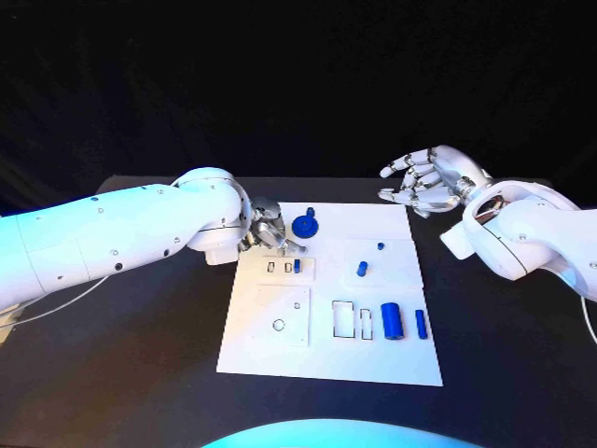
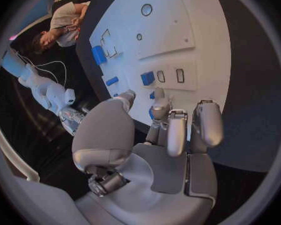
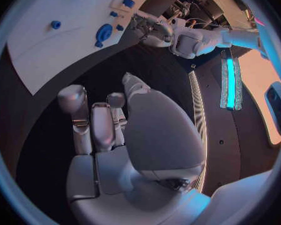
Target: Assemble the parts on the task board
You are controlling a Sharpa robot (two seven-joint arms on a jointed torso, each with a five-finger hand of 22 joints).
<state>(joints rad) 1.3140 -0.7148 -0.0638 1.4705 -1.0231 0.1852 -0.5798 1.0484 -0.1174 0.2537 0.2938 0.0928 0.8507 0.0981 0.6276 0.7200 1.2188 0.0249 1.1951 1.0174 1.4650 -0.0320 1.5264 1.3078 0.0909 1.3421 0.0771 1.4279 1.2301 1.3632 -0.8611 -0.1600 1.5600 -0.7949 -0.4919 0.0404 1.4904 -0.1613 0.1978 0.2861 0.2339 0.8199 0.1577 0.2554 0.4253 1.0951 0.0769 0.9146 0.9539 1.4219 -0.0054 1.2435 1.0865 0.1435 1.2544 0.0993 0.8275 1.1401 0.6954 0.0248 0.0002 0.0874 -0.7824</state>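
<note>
My left hand (image 1: 270, 230) hangs over the far-left corner of the task board (image 1: 328, 359), at about ten o'clock from the board's middle, fingers loosely curled and apart with nothing in them. My right hand (image 1: 426, 183) floats off the board's far-right corner, at about one o'clock, over bare black table (image 1: 514, 355), fingers spread and empty. The board's near half and the table beside it at three and nine o'clock lie open.

From my head, the left hand covers neither the round blue part (image 1: 307, 225) nor the small raised plate (image 1: 284, 268) with its slots. My left wrist view looks past my fingertips (image 2: 160, 105) and shows a square blue part (image 2: 147, 78) seated in that plate beside two empty slots. My right wrist view shows the round blue part (image 3: 103, 33) unobstructed.

Near the board's right edge, at four o'clock, a blue cylinder (image 1: 393, 320) and a thin blue bar (image 1: 421, 323) lie side by side, two small blue pegs (image 1: 363, 268) farther up.
</note>
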